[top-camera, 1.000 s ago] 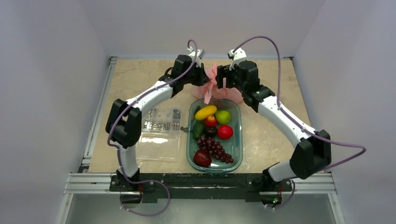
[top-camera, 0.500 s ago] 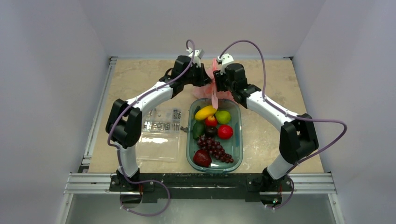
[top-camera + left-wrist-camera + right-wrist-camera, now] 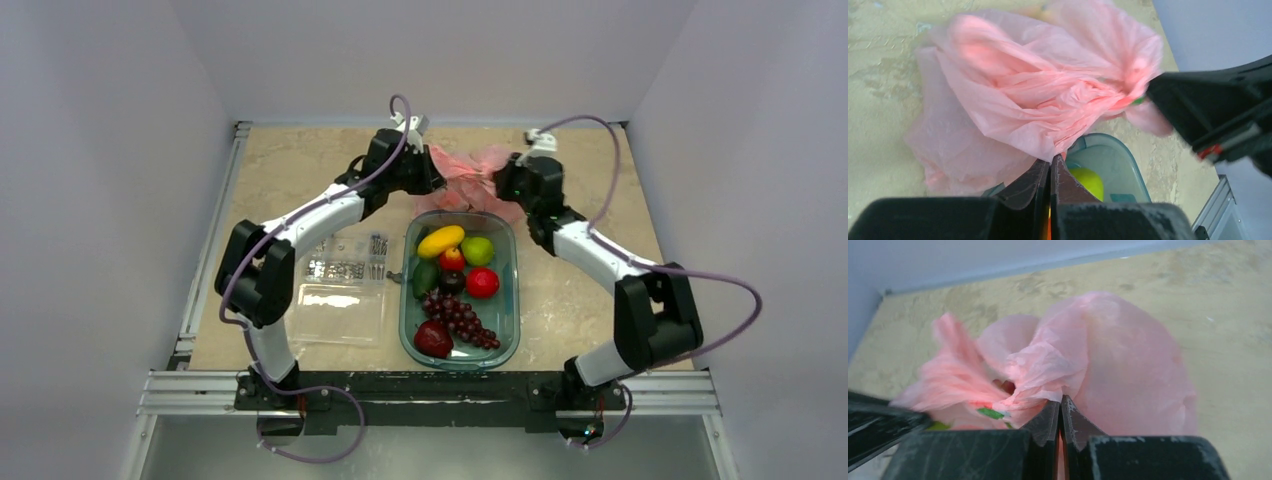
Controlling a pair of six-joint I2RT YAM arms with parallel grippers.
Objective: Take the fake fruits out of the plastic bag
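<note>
as the left gripper (image 3: 1050, 165) and right gripper (image 3: 1060, 407) are both pinching the plastic bag (image 3: 470, 170) near the table's (image 3: 300, 170) far edge, we are judging this the opening step. next, likely, pulling its mouth apart.

The plastic bag (image 3: 468, 170) is seen stretched between the left end effector (image 3: 433, 175) and the right end effector (image 3: 499, 182), on the counter (image 3: 290, 180) just beyond the green tray (image 3: 512, 300).

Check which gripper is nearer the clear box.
Left. The left gripper pinches the bag beyond and right of the box; the right gripper pinches it farther right, across the tray.
</note>
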